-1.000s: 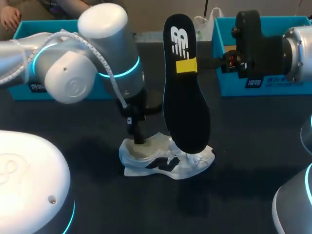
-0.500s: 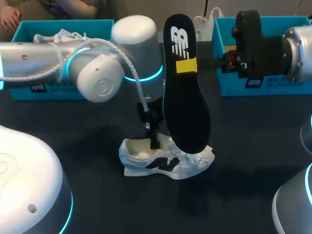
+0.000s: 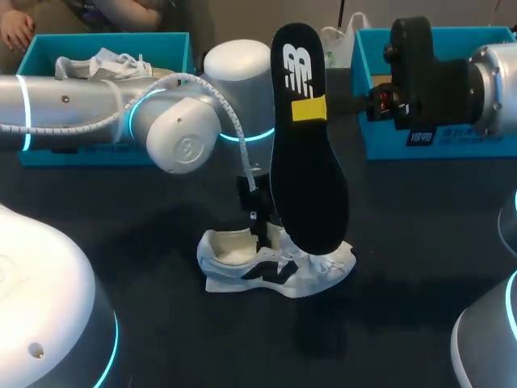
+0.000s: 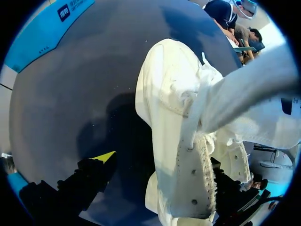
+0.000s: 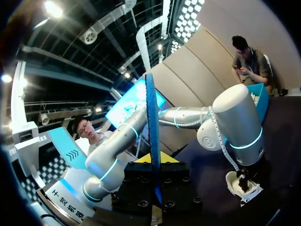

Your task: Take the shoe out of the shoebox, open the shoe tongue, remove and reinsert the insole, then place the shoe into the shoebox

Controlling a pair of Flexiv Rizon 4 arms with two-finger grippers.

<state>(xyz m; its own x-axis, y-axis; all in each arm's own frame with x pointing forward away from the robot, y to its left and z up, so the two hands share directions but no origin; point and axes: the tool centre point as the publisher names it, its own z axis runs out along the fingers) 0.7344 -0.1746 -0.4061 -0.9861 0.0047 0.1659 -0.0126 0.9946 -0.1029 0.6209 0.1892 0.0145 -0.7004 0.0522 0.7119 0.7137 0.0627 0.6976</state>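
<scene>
Holds the silver left arm [image 3: 81,105] stretched inward, wrist turned straight down, left jaws spread wide. Holds the silver-and-black right arm [image 3: 485,81] level, right jaws pinching a flat black insole [image 3: 307,186] from 2 sides.

The dark insole [image 3: 307,137] carries a large white maker's emblem of block letters near its upper end. The white shoe [image 3: 275,271], near the middle of the table [image 3: 404,226], has a dark letter-shaped emblem on its side. The blue right shoebox [image 3: 468,145], at the table's far right corner, bears a small dark label with white characters on its front wall, too small to read. The blue left shoebox [image 3: 81,153], at the far left corner, bears a like label, also unreadable
</scene>
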